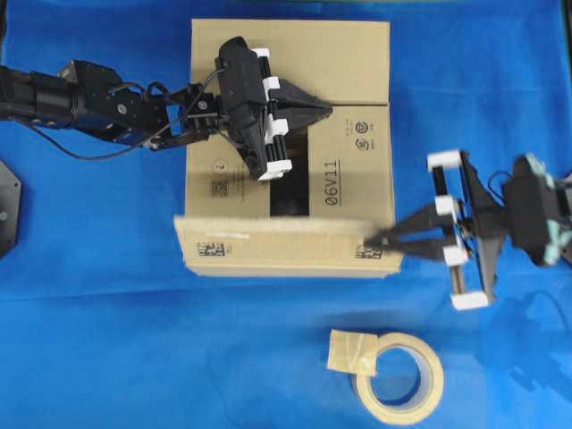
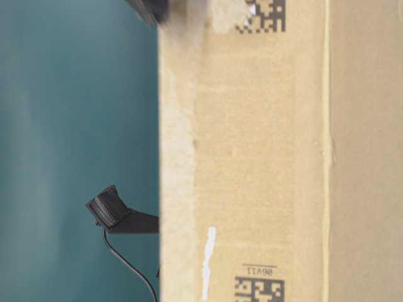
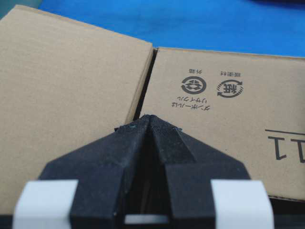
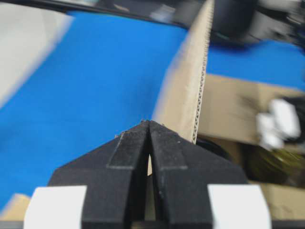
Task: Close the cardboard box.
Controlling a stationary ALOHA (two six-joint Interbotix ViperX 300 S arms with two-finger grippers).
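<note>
The cardboard box (image 1: 357,63) sits mid-table on the blue cloth and fills the table-level view (image 2: 264,157). Its far flap and the right flap printed 06V11 (image 1: 344,170) lie folded down, with a dark gap (image 1: 290,183) between the side flaps. The near flap (image 1: 286,246) stands tilted up; the right wrist view shows its corrugated edge (image 4: 202,71). My left gripper (image 1: 327,109) is shut, its tips (image 3: 150,117) resting at the seam between far and right flaps. My right gripper (image 1: 368,241) is shut, with its tips (image 4: 148,122) against the near flap's right end.
A roll of beige tape (image 1: 407,380) with a loose tape piece (image 1: 351,350) lies near the front edge. A black fixture (image 1: 7,207) sits at the far left. A black part with a cable (image 2: 112,209) shows beside the box at table level.
</note>
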